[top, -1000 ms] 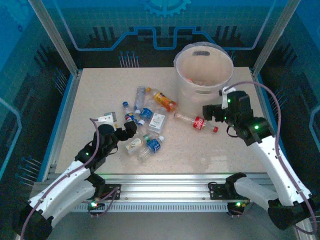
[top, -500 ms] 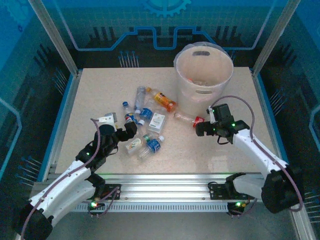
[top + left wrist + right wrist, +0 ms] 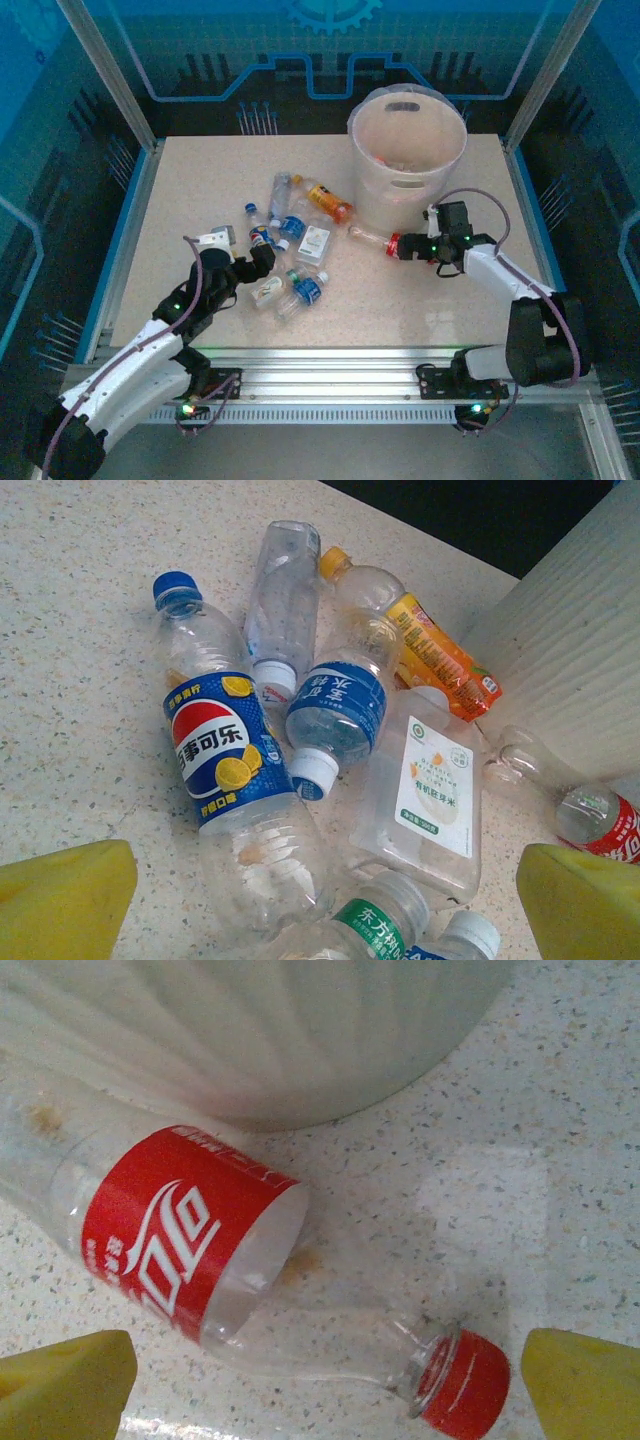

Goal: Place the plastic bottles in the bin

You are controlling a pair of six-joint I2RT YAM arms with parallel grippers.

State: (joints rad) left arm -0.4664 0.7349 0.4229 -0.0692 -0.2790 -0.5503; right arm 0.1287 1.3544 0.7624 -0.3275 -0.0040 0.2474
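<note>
On the speckled beige tabletop, a clear plastic bottle with red Coca-Cola label and red cap lies beside the round translucent whitish bin near the far right corner, between the right gripper's parted fingers. Mid-table, the left gripper, jaws apart, faces clustered bottles, including a blue-labelled Pepsi bottle reading 事可乐.

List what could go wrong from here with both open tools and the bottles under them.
1. The right tool, open, straddles the red-label bottle at its tapered neck near the cap; closing there, the bottle might slip or roll away.
2. That bottle lies close beside the bin; a finger may bump its wall.
3. The left tool, open, hovers over the pile of bottles; it may pinch two or scatter them.
</note>
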